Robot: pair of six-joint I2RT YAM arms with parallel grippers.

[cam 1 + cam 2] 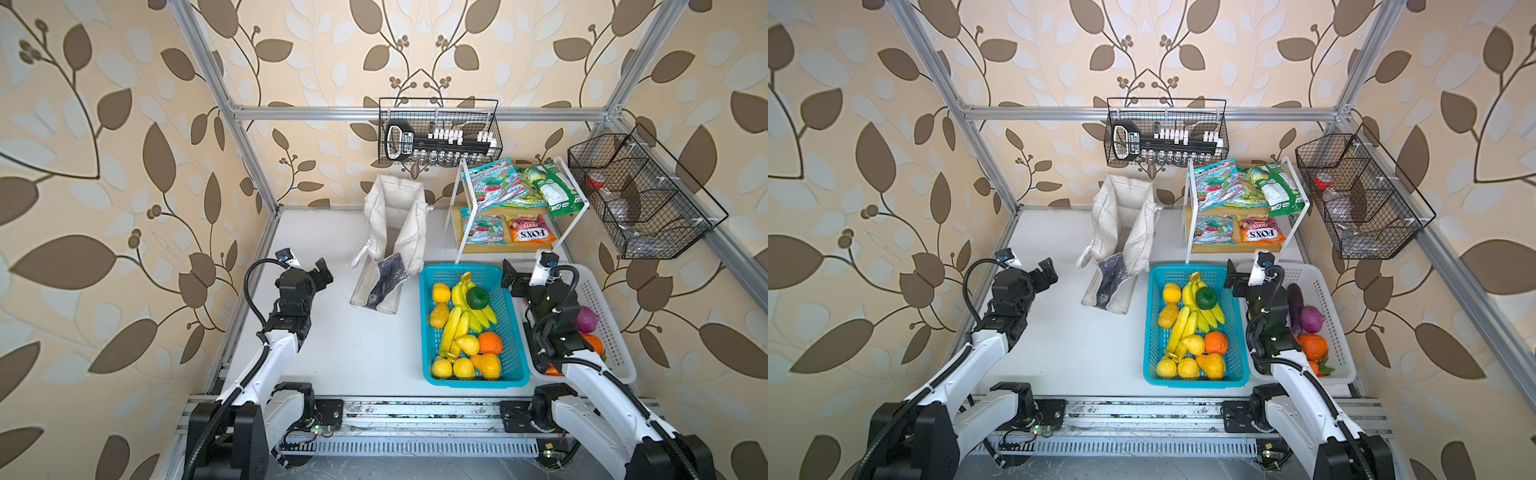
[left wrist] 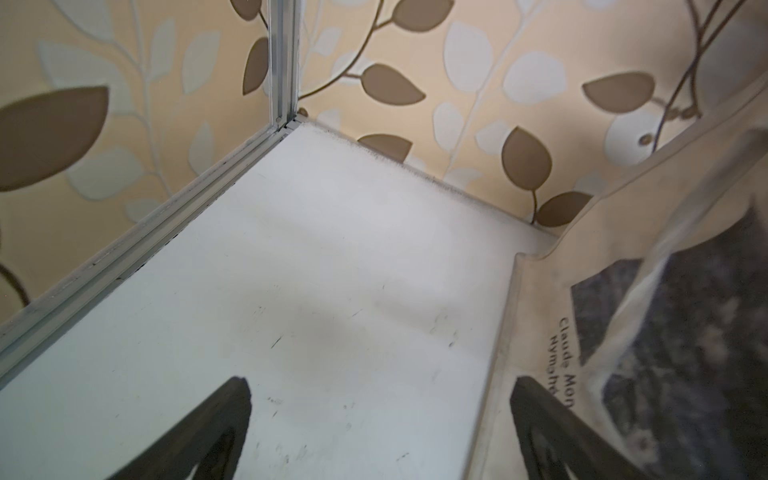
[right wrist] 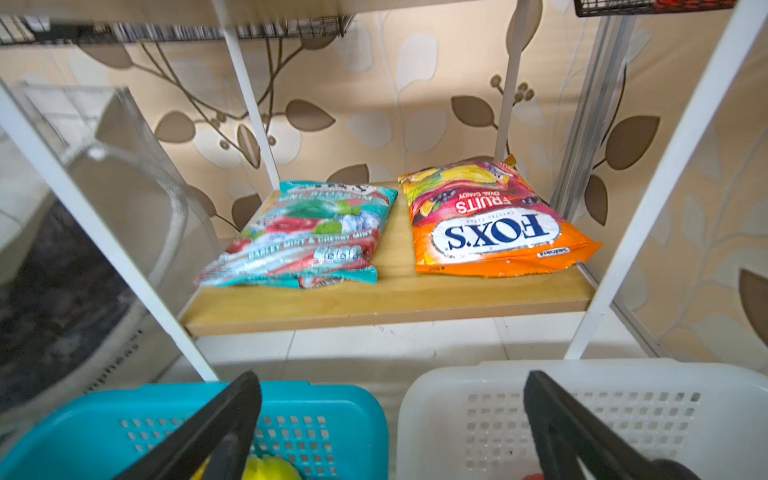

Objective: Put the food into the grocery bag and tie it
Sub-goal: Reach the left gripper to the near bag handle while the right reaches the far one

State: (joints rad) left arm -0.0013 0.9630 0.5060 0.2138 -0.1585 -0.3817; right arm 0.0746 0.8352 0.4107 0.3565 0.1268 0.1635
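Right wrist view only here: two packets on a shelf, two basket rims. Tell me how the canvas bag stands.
Observer: The grocery bag stands at the back of the table, mouth open, its near panel sloping up from the tabletop.
Operator: Report the left gripper.
Observer: The left gripper is open and empty, left of the bag and apart from it.
Operator: Say what fills the turquoise basket.
Observer: Toy fruit; a green round fruit rests on the banana bunch.

Bright, even light w/ soft shadows on the bench. Both top views warp at edges (wallpaper stretched). Wrist views blurry near the jaws.
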